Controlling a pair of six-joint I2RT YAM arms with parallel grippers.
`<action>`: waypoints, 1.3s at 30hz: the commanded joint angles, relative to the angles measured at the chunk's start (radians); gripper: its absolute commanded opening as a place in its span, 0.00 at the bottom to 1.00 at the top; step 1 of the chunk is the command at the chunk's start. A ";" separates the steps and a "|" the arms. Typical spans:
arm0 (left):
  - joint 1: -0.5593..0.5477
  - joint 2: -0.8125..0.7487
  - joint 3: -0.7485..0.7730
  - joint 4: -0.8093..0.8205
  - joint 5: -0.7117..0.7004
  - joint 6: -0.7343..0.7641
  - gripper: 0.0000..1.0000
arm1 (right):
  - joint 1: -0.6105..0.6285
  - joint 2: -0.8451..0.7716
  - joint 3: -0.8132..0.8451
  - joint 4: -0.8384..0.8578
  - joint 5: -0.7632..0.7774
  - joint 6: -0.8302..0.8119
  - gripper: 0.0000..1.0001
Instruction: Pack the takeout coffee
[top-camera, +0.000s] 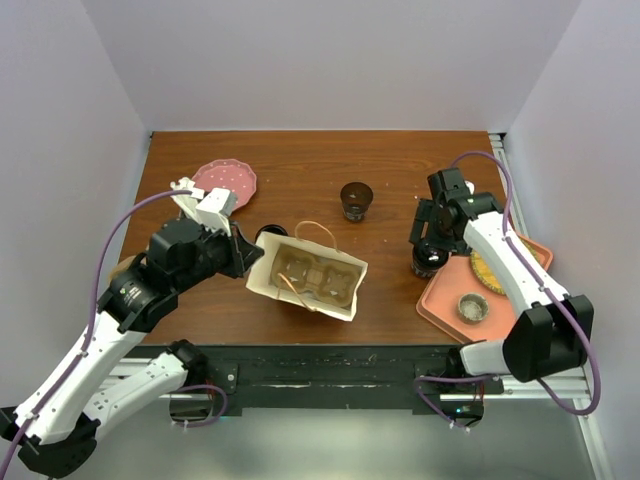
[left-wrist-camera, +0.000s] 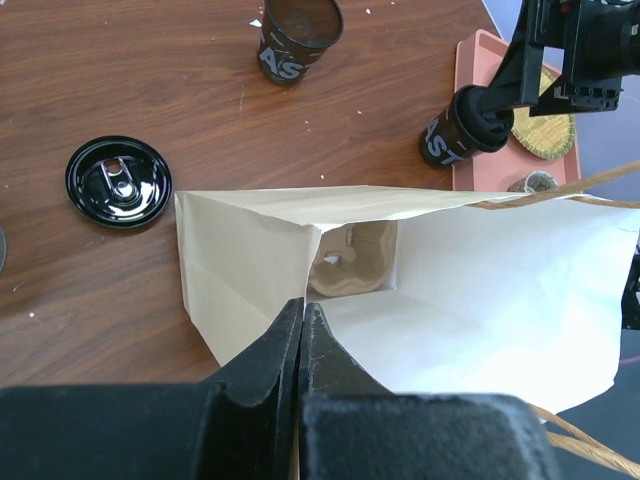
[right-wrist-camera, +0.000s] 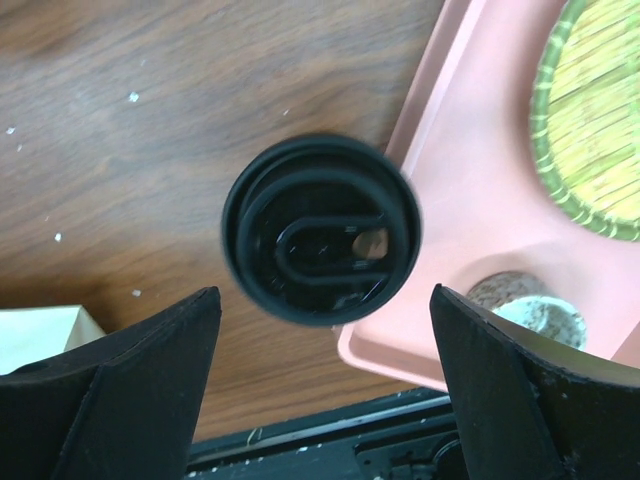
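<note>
I have left gripper (left-wrist-camera: 300, 312) pinching paper bag (left-wrist-camera: 500, 290) rim to prop mouth open | right gripper (right-wrist-camera: 322, 300) spread astride takeout coffee (right-wrist-camera: 320, 240) at bag's 3 o'clock, pre-grasp.

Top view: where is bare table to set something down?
Bare wood runs along the far edge, behind the pink plate and open cup, and in the gap between the paper bag and lidded cup. Crowded: around the right gripper, lidded cup and tray; left of the bag, by the left gripper.
</note>
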 joint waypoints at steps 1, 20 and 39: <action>0.004 -0.003 0.008 0.053 0.023 -0.012 0.00 | -0.043 0.012 0.021 0.058 -0.012 -0.056 0.91; 0.002 -0.012 0.043 0.001 0.005 -0.010 0.00 | -0.065 0.106 -0.004 0.103 -0.015 -0.096 0.88; 0.002 0.044 0.111 -0.059 -0.029 -0.036 0.00 | -0.062 0.083 0.011 0.092 -0.046 -0.177 0.57</action>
